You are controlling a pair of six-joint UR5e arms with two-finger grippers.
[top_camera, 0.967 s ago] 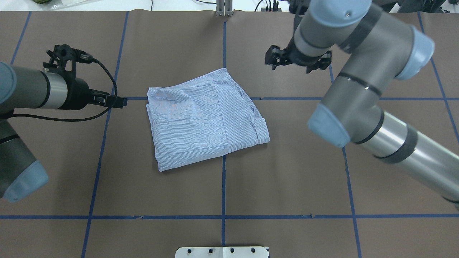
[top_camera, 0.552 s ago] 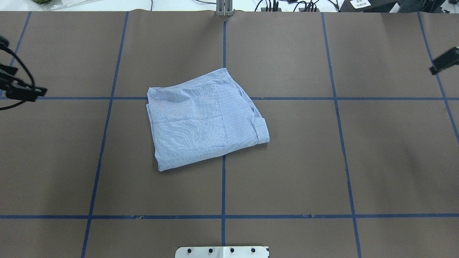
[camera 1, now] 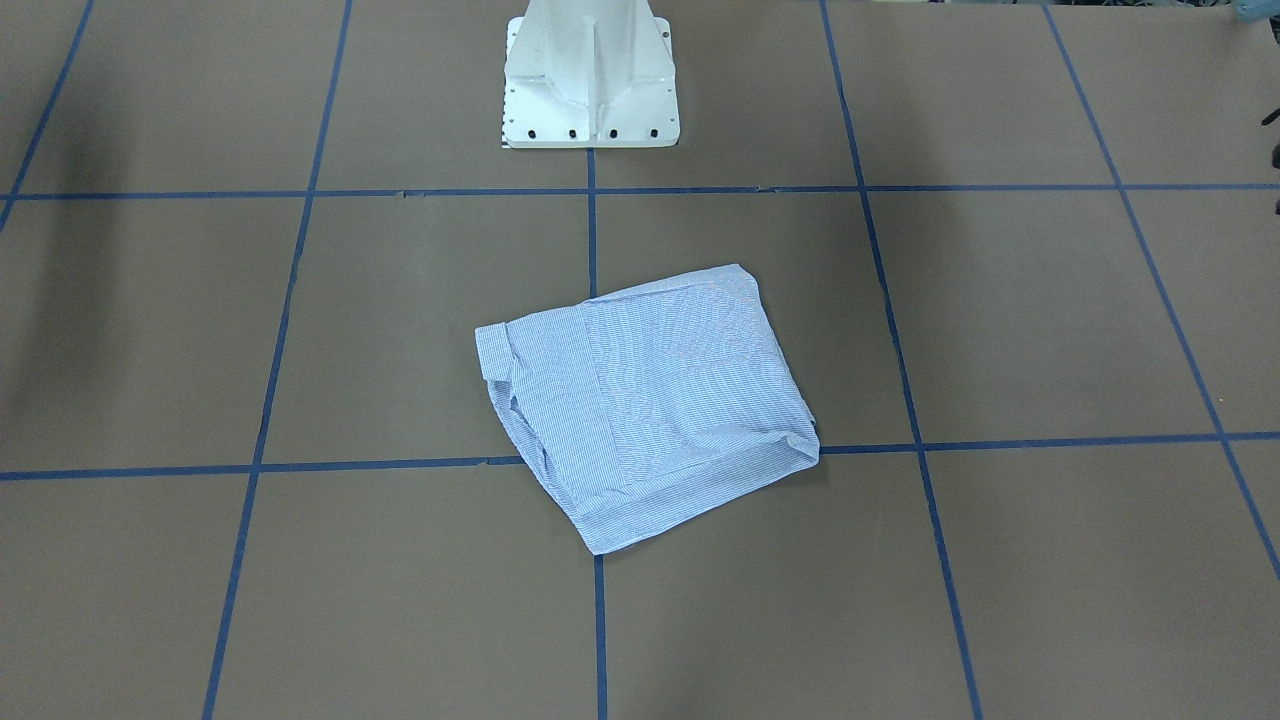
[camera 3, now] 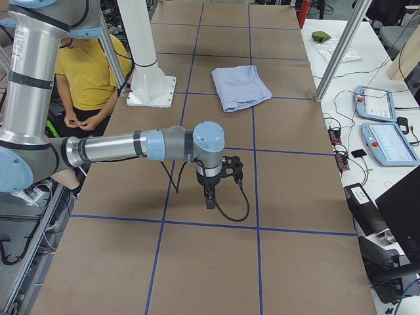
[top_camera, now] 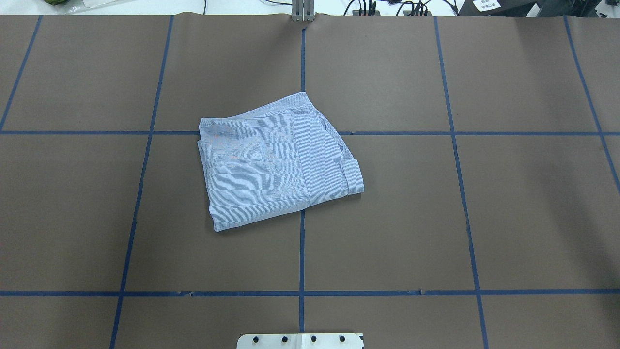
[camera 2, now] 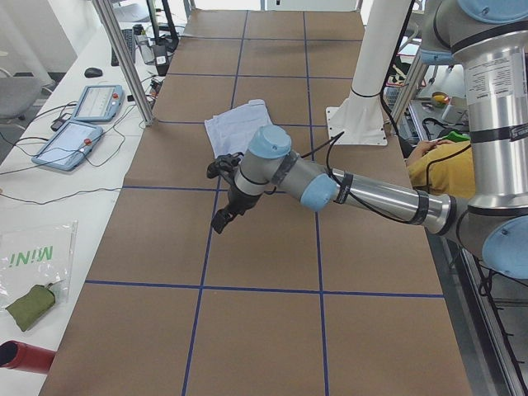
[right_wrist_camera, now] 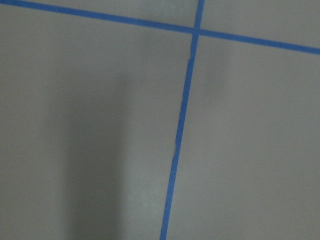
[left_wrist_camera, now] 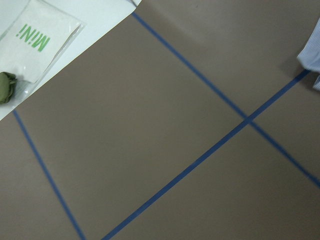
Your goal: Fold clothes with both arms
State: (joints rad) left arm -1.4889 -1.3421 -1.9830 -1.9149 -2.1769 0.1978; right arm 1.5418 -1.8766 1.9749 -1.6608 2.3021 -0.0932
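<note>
Left end: black two-finger left gripper (camera 2: 221, 223), on a grey arm with light blue joint caps, hangs high over the brown paper-covered surface (top_camera: 436, 218) with its blue tape grid. It is well apart from the garment and carries nothing. The fingers show only side-on, so I cannot tell whether they are spread or pressed together.

Centre: the light blue-and-white finely striped shirt (top_camera: 276, 162) lies flat near mid-surface. It is a compact, roughly square packet, skewed a little to the grid, with a cuff-like band at its right edge. No sleeve trails out. Judgement: the folding looks done or nearly so, with at most some squaring-up left.

Right end: the matching right gripper (camera 3: 209, 199) hangs over bare surface, well clear of the shirt and empty. Again I cannot tell the finger state.

Containers: none on the surface. On the white side bench lies a clear plastic bag (left_wrist_camera: 35, 35) with green lettering and a small green pouch (left_wrist_camera: 5, 87) at its edge. I cannot tell whether the pouch is inside or beside the bag.
</note>
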